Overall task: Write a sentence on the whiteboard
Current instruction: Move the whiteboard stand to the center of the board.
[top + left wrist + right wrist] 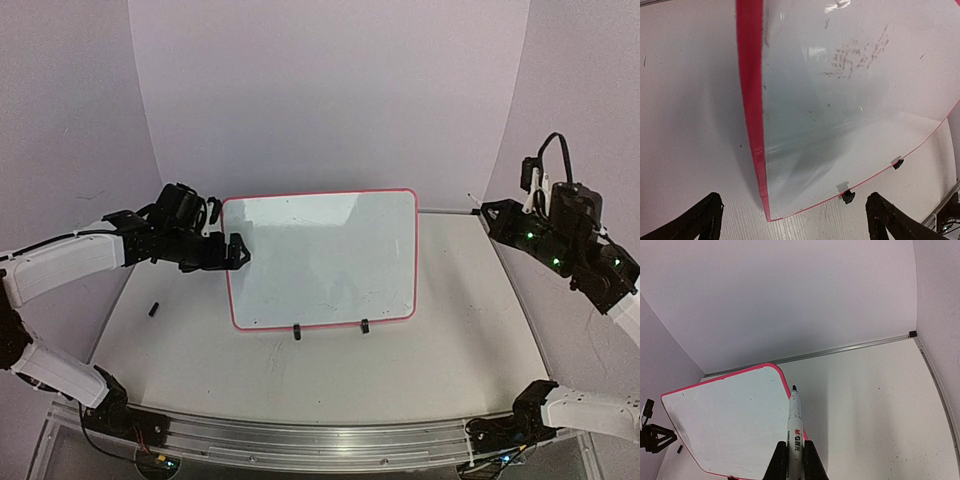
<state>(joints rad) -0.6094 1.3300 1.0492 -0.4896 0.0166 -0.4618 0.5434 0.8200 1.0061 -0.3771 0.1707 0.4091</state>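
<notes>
- Large white rectangular whiteboard (320,258) with rounded corners and a thin red-pink rim stands mid-tabletop, closer to the far wall than to the arm bases. It is propped on two small black clip feet (297,332) along its near edge.
- Pale grey tabletop (450,340) carries the board.
- Board face reads plain white from above. The left wrist view shows a faint reddish-brown smudge patch (855,55) on it.
- Left claw (235,252) sits at the board's left edge, about halfway up that edge.
- Left claw is released, its two black fingers (702,220) spread wide. In its own view the board's red-rimmed corner lies between and beyond them. Cannot tell whether either finger touches the rim.
- Right claw (795,450) is raised at the right side of the scene, well apart from the board, and is clenched on a marker.
- White-barrelled marker pen (794,415) with red print is gripped low on its barrel. Its dark uncapped tip points away from the claw, and in the right wrist view it appears just beside the board's upper right corner.
- Small black cylindrical piece (154,309) lies on the tabletop left of the board, on the near side of the left claw and apart from both.
</notes>
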